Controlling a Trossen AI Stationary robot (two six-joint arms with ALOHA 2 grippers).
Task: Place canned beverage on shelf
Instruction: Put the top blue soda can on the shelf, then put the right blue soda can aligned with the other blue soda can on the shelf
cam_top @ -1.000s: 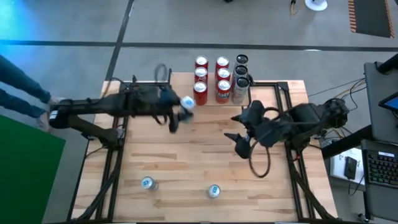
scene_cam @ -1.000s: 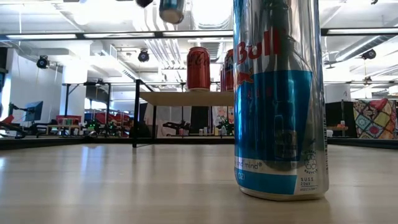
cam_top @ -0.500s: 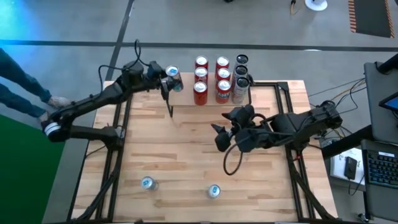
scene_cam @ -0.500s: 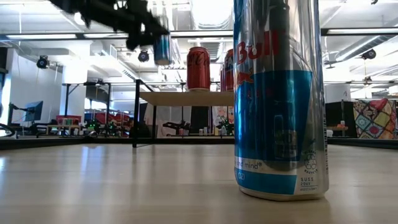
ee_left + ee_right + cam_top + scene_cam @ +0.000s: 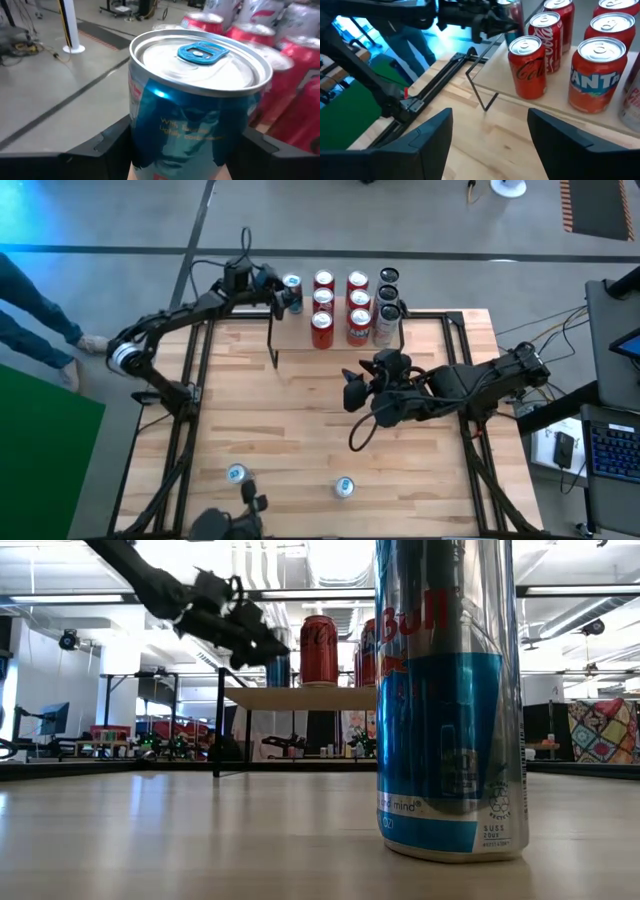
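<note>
We have the left claw (image 5: 284,292) pinching a slim blue-and-silver aluminium beverage can (image 5: 292,290) at the far left end of the shelf (image 5: 300,697), the low light-wood plank rack on thin black legs. In the low view the can (image 5: 278,670) hangs upright just left of the red cola cans (image 5: 319,650) standing on the shelf; we cannot tell whether its base already touches the plank.

Handling, as we judge it: a rigid thin-walled cylinder, smooth and rather slippery. The pull tab (image 5: 202,51) looks unopened, so it is probably full and fairly heavy for its size. We would hold it across the body, at mid-height or above, the fingers (image 5: 107,145) on opposite sides. Too hard a squeeze could dent the wall. Tall and narrow, it tips easily, so it should go down level.

The right claw (image 5: 352,392) waits over the desk (image 5: 300,430), near the shelf's front edge, its fingers (image 5: 427,132) spread and holding nothing.

Hard to make out: the can's lower half is cut off in the left wrist view, so the free gap on the plank is hidden. A large blue-and-silver can (image 5: 450,700) close to the low camera blocks the shelf's right part. Two more small cans (image 5: 237,474) stand on the desk, well away from the shelf.
</note>
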